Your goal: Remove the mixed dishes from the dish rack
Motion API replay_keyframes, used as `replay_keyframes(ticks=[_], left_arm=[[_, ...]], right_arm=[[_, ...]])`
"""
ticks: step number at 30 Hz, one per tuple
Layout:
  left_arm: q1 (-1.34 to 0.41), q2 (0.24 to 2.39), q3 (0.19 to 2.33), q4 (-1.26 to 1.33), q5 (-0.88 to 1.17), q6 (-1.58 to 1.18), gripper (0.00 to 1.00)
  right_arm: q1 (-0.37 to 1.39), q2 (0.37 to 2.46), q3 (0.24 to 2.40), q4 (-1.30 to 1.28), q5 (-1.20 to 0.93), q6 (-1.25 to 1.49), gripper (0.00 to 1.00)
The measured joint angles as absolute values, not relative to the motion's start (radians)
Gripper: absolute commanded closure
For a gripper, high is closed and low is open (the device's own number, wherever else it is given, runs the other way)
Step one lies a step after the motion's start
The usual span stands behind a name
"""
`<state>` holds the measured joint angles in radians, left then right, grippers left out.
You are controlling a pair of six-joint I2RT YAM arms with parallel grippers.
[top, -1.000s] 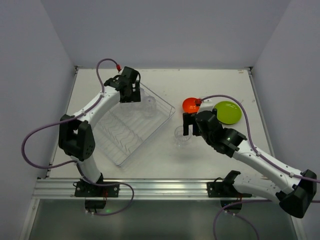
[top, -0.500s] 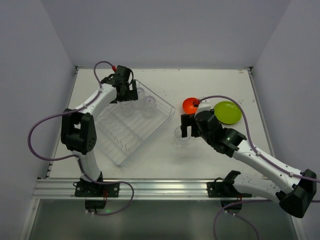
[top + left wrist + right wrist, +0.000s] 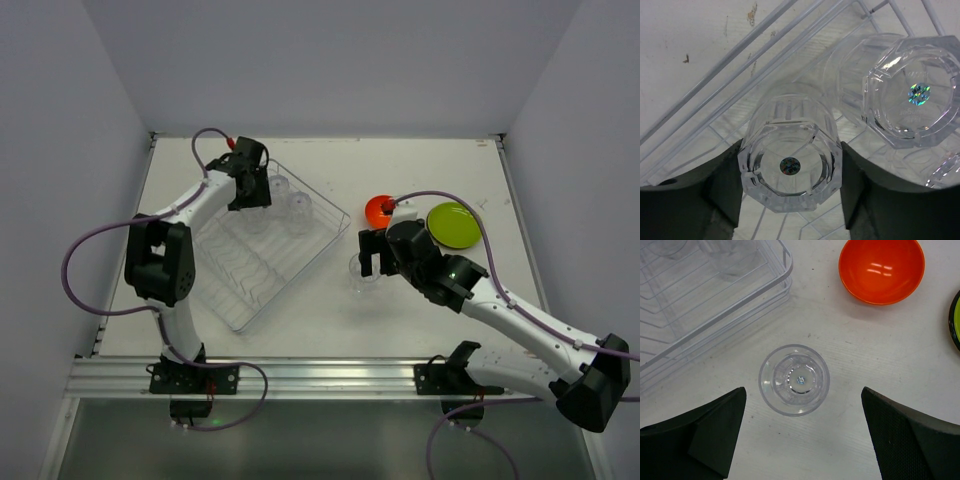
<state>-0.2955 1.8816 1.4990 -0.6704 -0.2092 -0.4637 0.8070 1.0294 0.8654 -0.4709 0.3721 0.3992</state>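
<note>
L gripper [image 3: 790, 172] — pads closed on clear inverted tumbler [image 3: 787, 160] inside see-through ridged dish rack [image 3: 240, 290], left half of tabletop [image 3: 420, 170]. R gripper [image 3: 802, 405] — wide, above clear upright tumbler [image 3: 794, 379], mid-tabletop. Glossy orange-red bowl [image 3: 881, 270], lime-green round plate [image 3: 455, 224]: towards right edge, outside rack.

The white tabletop [image 3: 420, 170] carries four things directly. The clear dish rack [image 3: 250, 285] lies on its left half, set at a slant, one corner reaching toward the far edge. Just off the dish rack's right corner a clear tumbler [image 3: 362, 272] stands upright, mouth up. Toward the far edge sits the orange-red bowl [image 3: 379, 209], and the lime-green plate [image 3: 455, 224] lies near it on the right-edge side, apart.
</note>
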Motion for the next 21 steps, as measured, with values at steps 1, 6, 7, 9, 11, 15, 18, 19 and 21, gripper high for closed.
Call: replay_keyframes(ticks=[1, 6, 7, 9, 11, 15, 18, 19, 21], left_arm=[[-0.295, 1.882, 1.499, -0.667, -0.21, -0.468, 0.67], [-0.295, 1.867, 1.484, -0.656, -0.211, -0.464, 1.0], [-0.295, 1.86, 1.477, -0.657, -0.211, -0.464, 1.0], [-0.295, 1.84, 1.465, -0.666, -0.205, -0.468, 1.0], [-0.297, 1.808, 1.458, -0.673, -0.202, -0.471, 1.0], [-0.303, 1.693, 1.457, -0.675, -0.194, -0.471, 1.0], [-0.318, 1.579, 1.456, -0.673, -0.183, -0.476, 1.0], [-0.324, 1.536, 1.452, -0.668, -0.171, -0.478, 1.0], [-0.333, 1.442, 1.431, -0.648, -0.134, -0.479, 1.0]], right_arm=[[0.807, 1.029, 0.865, -0.471, 0.371, 0.399, 0.01], [0.807, 1.029, 0.865, -0.471, 0.366, 0.399, 0.01], [0.807, 1.029, 0.865, -0.471, 0.365, 0.399, 0.01], [0.807, 1.029, 0.865, -0.471, 0.363, 0.398, 0.01], [0.807, 1.029, 0.865, -0.471, 0.363, 0.398, 0.01], [0.807, 1.028, 0.865, -0.471, 0.354, 0.398, 0.01], [0.807, 1.021, 0.865, -0.468, 0.348, 0.398, 0.01], [0.807, 1.016, 0.862, -0.463, 0.348, 0.398, 0.01], [0.807, 0.996, 0.856, -0.451, 0.343, 0.393, 0.01]])
